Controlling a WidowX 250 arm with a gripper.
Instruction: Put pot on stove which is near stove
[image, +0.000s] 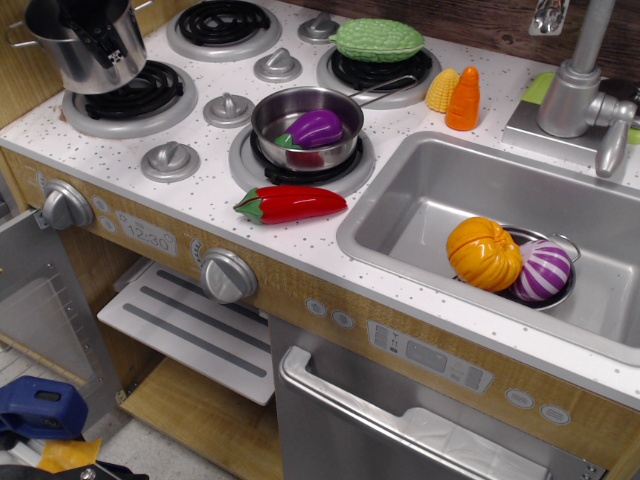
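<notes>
The tall shiny steel pot (88, 55) is at the far left, over the left part of the front-left coil burner (140, 100) of the white speckled stove (200, 185). I cannot tell whether its base touches the burner. My black gripper (100, 28) comes down from the top edge and is shut on the pot's rim, with one finger inside the pot. Most of the gripper is out of view.
A long-handled steel pan (300, 112) with a purple eggplant (317, 127) sits on the front-right burner. A red pepper (290, 204) lies in front of it. A green vegetable (378, 40) covers the back-right burner. The sink (420, 200) at right holds a bowl of toy vegetables (510, 258).
</notes>
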